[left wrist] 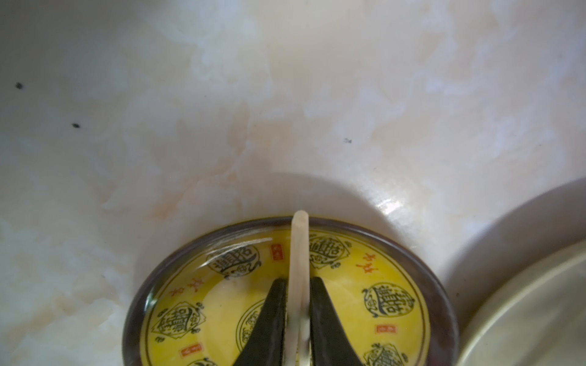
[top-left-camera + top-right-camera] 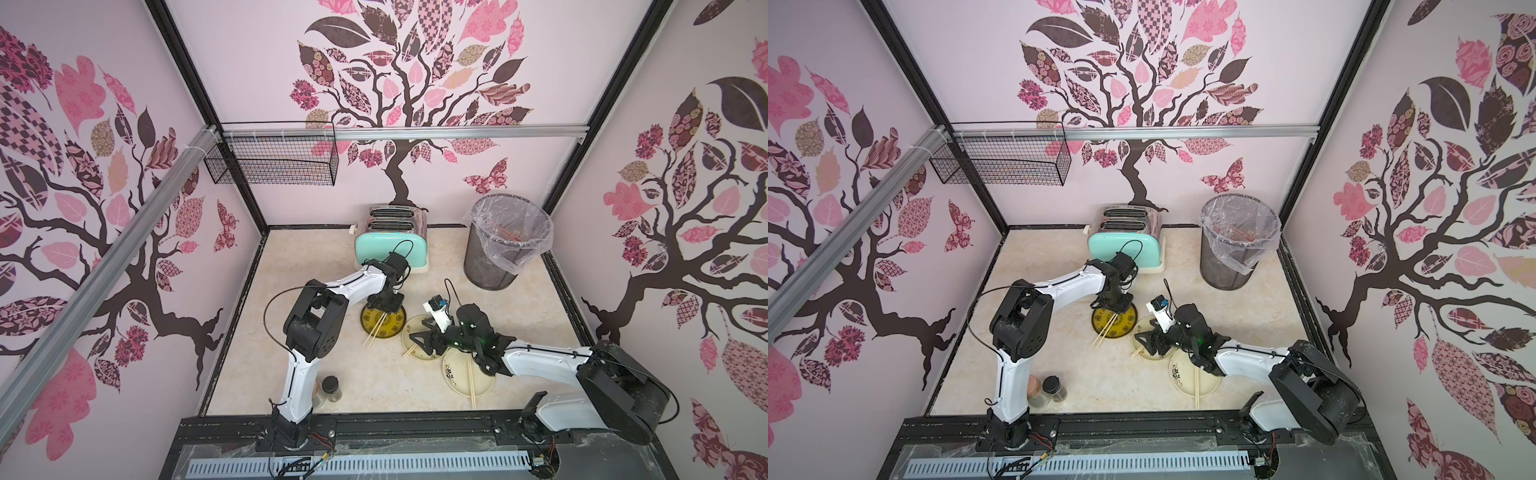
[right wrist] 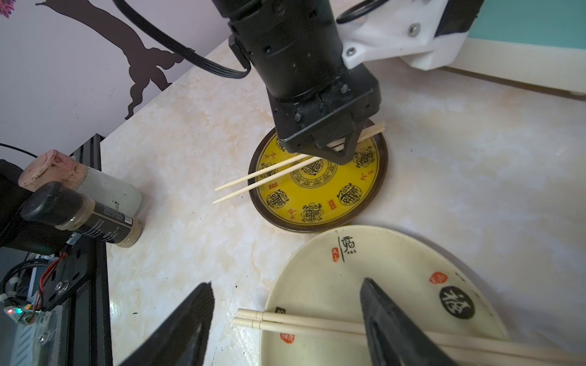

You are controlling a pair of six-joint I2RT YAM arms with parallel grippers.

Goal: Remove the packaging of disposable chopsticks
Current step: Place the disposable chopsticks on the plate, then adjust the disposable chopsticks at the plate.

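1. In the left wrist view, just the left claw (image 1: 298,280), set narrow over the yellow plate (image 1: 345,291), with one end of the bare chopsticks (image 1: 299,250) between its fingers. Cannot tell if squeezing them or only close beside them.
2. In the right wrist view, that whole pair in sight: lies slanted across the yellow plate, thin ends poking past the rim over the desk (image 3: 190,133). Left claw straddles the sticks near their thick ends.
3. Same view, up close: right claw (image 3: 285,282) spread wide, holding nothing, low over the cream plate (image 3: 348,285). A second pair (image 3: 317,326), bare too, lies flat on that plate and passes behind one finger.
4. Only in both top views: a third pair (image 2: 471,382), bare, lying on the flower plate (image 2: 453,390) just beside the cream one, nearest the front edge.
5. Also only from the top: the bin (image 2: 490,266) at the back right of the desk, with the packaging (image 2: 508,235) down inside, clear with red marks, hard to make out.
6. From the top, left claw tips hidden under the arm.
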